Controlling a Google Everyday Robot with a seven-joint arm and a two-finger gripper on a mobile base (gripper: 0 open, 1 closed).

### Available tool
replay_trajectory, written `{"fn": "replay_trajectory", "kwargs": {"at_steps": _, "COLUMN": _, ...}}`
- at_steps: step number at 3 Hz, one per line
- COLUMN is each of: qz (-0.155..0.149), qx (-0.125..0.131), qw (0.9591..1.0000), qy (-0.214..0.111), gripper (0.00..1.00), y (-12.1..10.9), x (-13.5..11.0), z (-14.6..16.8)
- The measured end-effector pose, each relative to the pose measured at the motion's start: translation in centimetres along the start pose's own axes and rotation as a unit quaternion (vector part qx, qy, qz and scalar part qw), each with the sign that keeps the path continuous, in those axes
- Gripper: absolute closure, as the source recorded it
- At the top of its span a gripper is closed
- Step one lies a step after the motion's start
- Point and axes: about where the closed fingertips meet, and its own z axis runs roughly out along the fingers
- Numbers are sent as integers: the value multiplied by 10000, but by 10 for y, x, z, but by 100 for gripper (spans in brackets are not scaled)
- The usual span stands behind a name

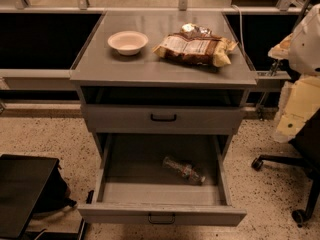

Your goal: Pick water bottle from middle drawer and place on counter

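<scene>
Quantities: one water bottle (184, 170), one bowl (128, 42), one snack bag (194, 48), two drawers (163, 117) (162, 215), one gripper (296, 109) at right edge.

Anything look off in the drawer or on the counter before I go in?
The water bottle lies on its side, slanted, in the open middle drawer. Nothing on the counter is spilled. The gripper hangs at the right edge, away from it.

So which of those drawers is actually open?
The lower drawer, pulled out with the water bottle lying inside; the drawer above it is shut. The pincer hangs off to the right, clear of both.
</scene>
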Motion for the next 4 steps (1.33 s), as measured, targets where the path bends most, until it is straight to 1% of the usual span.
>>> {"fn": "replay_trajectory", "kwargs": {"at_steps": 1, "qz": -1, "qx": 1, "qw": 10000, "qy": -2, "gripper": 0, "y": 0, "x": 0, "z": 0}}
{"fn": "replay_trajectory", "kwargs": {"at_steps": 2, "qz": -83, "qx": 29, "qw": 9998, "qy": -151, "gripper": 0, "y": 15, "x": 8, "z": 5}}
{"fn": "replay_trajectory", "kwargs": {"at_steps": 3, "qz": -226, "qx": 116, "qw": 9976, "qy": -644, "gripper": 0, "y": 55, "x": 20, "z": 23}}
{"fn": "replay_trajectory", "kwargs": {"at_steps": 4, "qz": -37, "qx": -46, "qw": 9905, "qy": -1376, "gripper": 0, "y": 92, "x": 40, "z": 88}}
